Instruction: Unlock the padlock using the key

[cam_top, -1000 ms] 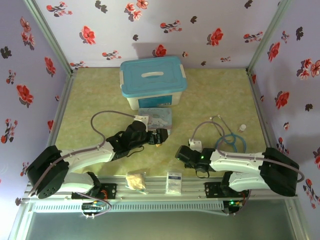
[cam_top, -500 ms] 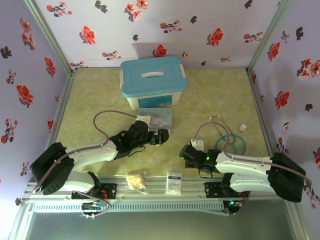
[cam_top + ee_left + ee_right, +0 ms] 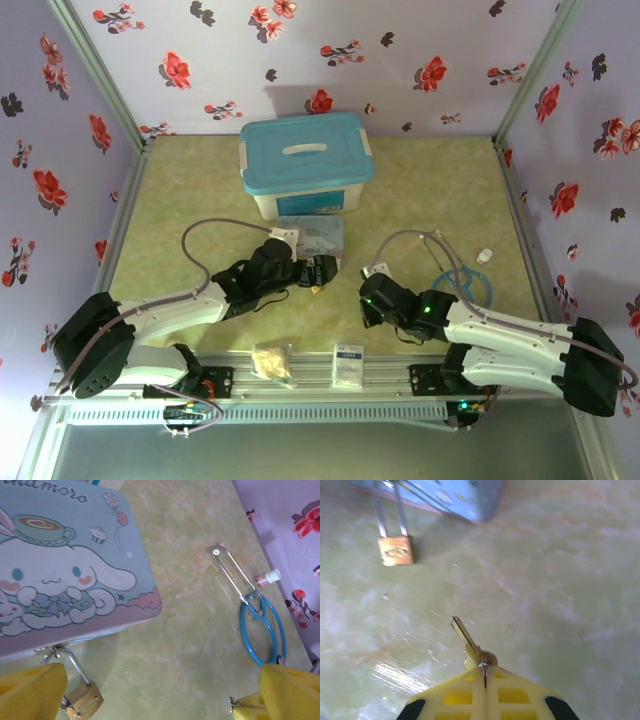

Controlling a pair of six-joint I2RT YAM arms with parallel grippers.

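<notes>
- Bottom centre, right wrist view: the right end effector (image 3: 484,672) is clenching the key (image 3: 466,641) by its head, with the blade pointing toward the upper left of the frame.
- Upper left, same view: the padlock (image 3: 395,550) is lying on the table (image 3: 560,580), well apart from the key tip. Its shackle is running up to the near edge of the cartoon tin (image 3: 445,492), apparently hooked there.
- Lower left, left wrist view: the left end effector (image 3: 150,697) is standing released, and one yellow finger (image 3: 30,690) is sitting just beside the padlock body without gripping it.
- Step in hand, as judged: the key is being brought to the lock's underside, and the keyhole itself is too small to see.
- To do this well, the left fingers should be pinching the brass body first so it is not sliding away. The blade should be turning into line with the shackle legs before pushing in.
</notes>
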